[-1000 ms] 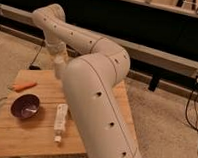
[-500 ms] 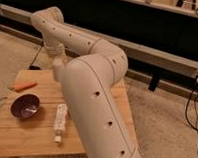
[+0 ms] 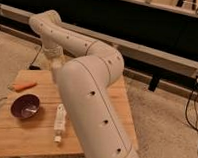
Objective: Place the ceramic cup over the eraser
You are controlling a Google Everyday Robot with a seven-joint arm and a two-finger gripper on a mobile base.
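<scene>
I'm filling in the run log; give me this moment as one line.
gripper: shut, above table's far edge | cup: not visible | eraser: not visible | on table: purple bowl, carrot, white tube

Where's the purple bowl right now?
Camera view, left on the table: the bowl sits between the carrot and the white tube; the hand hangs beyond it, against the arm.

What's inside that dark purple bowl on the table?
The bowl looks empty, only its glossy inside showing. The gripper, behind it, is mostly hidden by the arm.
</scene>
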